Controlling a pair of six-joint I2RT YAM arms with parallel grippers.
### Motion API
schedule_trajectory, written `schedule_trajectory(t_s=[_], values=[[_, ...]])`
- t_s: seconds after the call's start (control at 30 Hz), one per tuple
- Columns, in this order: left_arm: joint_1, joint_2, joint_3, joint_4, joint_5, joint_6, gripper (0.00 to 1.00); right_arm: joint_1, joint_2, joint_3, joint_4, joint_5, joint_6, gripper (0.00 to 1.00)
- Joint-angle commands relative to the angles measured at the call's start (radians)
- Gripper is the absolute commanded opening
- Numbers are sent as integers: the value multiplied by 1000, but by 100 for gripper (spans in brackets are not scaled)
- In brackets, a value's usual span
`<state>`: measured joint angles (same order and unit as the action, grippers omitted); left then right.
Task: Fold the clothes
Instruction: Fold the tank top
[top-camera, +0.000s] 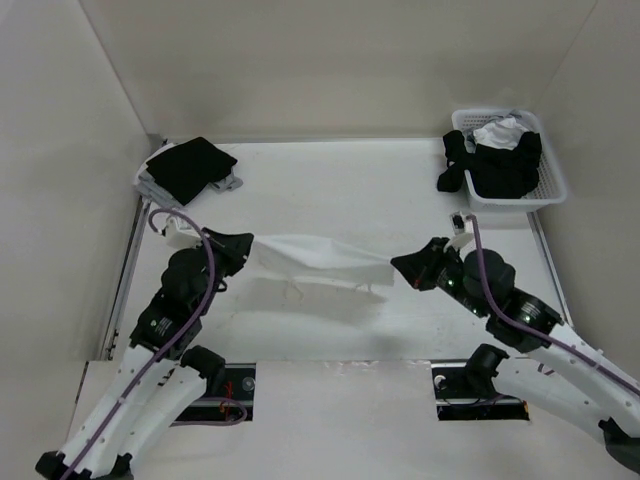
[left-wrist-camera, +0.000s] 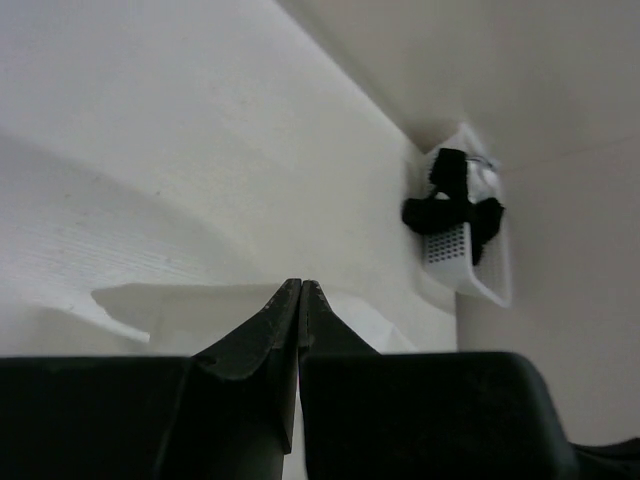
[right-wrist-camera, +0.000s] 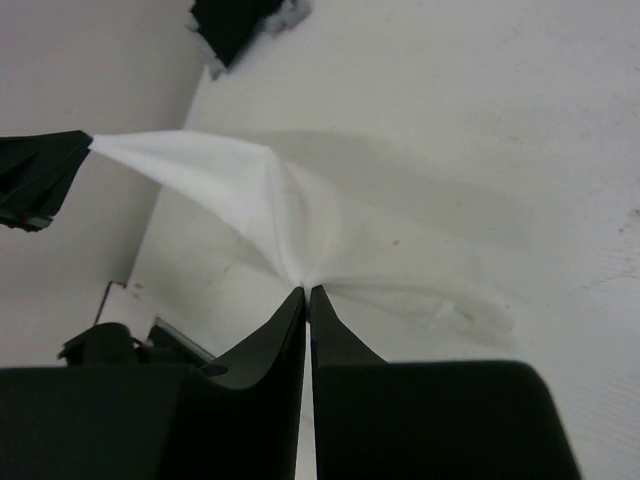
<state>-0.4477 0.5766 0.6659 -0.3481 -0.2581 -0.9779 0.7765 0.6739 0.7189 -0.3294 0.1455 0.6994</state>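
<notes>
— Nearest the arm bases?
— Pinched shut: the left hand (top-camera: 246, 247), fingers pressed together on the left end of the white camisole (top-camera: 320, 255). Same for the right hand (top-camera: 397, 266), fingers together, clamped on the right end.
— Backed up by the wrist views?
— Yes. From the right wrist, fingertips closed on a gathered bunch of white fabric, drawn from there in a taut band across to the dark tips of the other hand. From the left wrist, fingertips meeting with no gap, white cloth showing just past them; the grip itself hard to make out from that angle.
— And where exactly, the camisole?
— Stretched between both hands over the near middle of the table (top-camera: 330, 190), held clear of it along most of its length, with a soft shadow on the surface beneath. Two narrow straps (top-camera: 297, 291) dangling from the lower edge; touching the table or not, impossible to tell.
— Farther back?
— Far left corner: a folded black garment (top-camera: 190, 165) lying on a grey cloth (top-camera: 150, 185), well apart from the camisole. Far right corner: a white basket (top-camera: 510, 203) holding black and white clothing, one black piece (top-camera: 453, 168) draped over its left rim.
</notes>
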Motion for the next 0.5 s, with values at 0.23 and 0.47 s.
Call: schedule_trajectory(t_s=[0.23, 0.47], values=[[-136, -291, 81, -334, -105, -34, 0, 498, -232, 60, -321, 349, 202, 7], [-115, -302, 101, -405, -70, -61, 0, 807, -148, 148, -393, 557, 270, 9]])
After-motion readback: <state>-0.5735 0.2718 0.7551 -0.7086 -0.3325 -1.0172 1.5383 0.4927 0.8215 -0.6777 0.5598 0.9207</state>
